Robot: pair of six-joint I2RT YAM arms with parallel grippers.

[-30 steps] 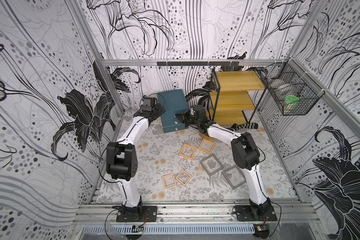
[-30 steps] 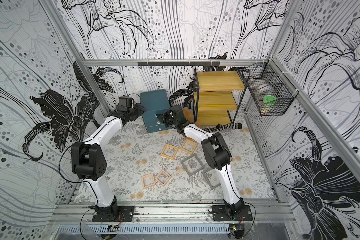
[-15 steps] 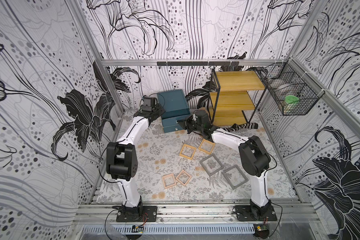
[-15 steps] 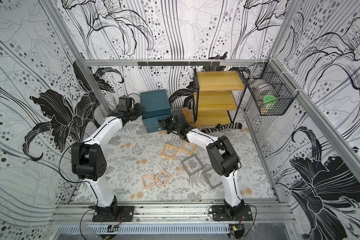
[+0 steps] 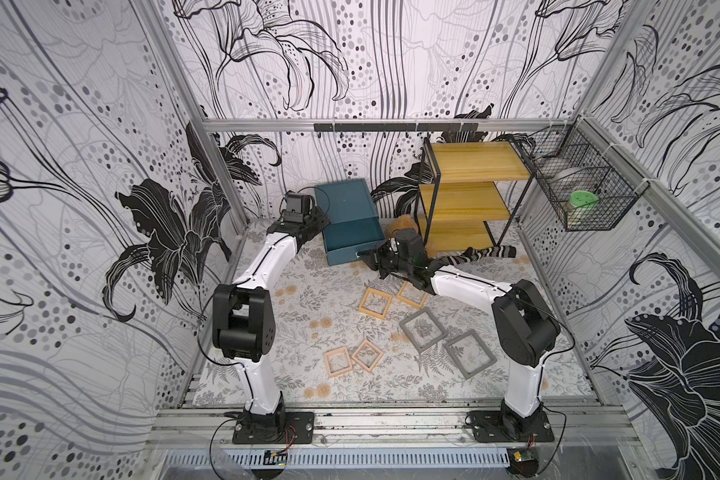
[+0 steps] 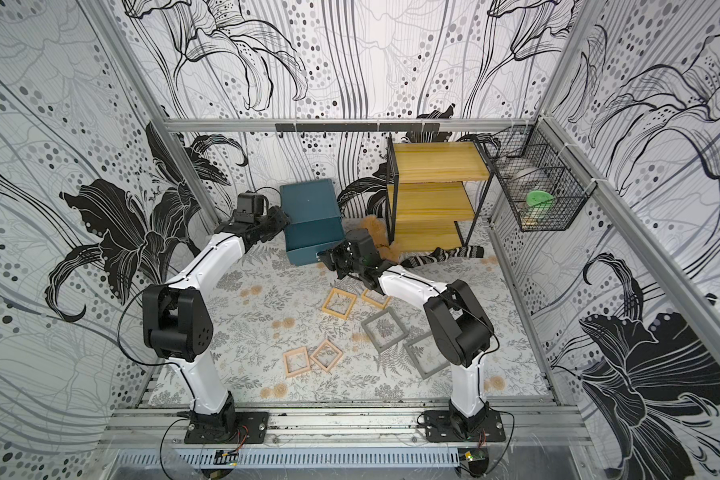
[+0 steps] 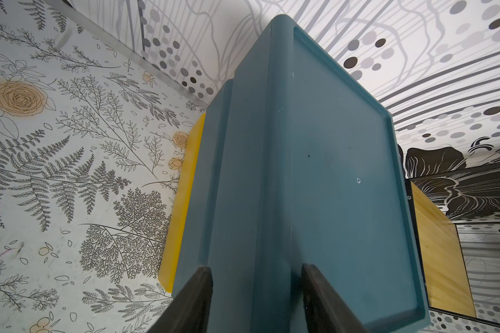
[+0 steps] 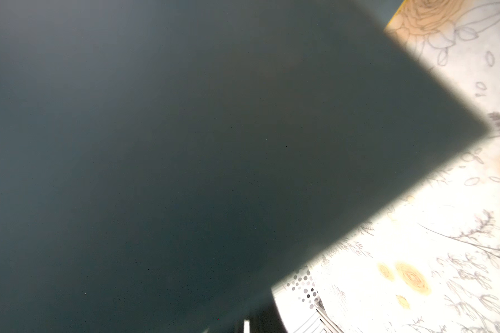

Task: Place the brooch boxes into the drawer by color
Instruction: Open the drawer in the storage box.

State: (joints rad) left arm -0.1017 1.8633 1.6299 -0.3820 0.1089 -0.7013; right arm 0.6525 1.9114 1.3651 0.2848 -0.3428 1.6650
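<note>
Left gripper: at the top left edge of the chest, one finger over the top, one by the side wall. In both top views this is the edge on my left side.

Right gripper: jaws clenched, tips at the front of the top drawer, where the pale knob sits. Whether the knob is actually pinched I cannot confirm, since the right wrist view is only a dark teal blur. The top drawer stands well out from the chest front.

Boxes: all six lie flat on the mat, none in the chest.
- yellow boxes: side by side, nearest the drawer, one partly under my right arm.
- grey boxes: side by side, beside my right elbow.
- pink boxes: touching, nearest my bases.
</note>
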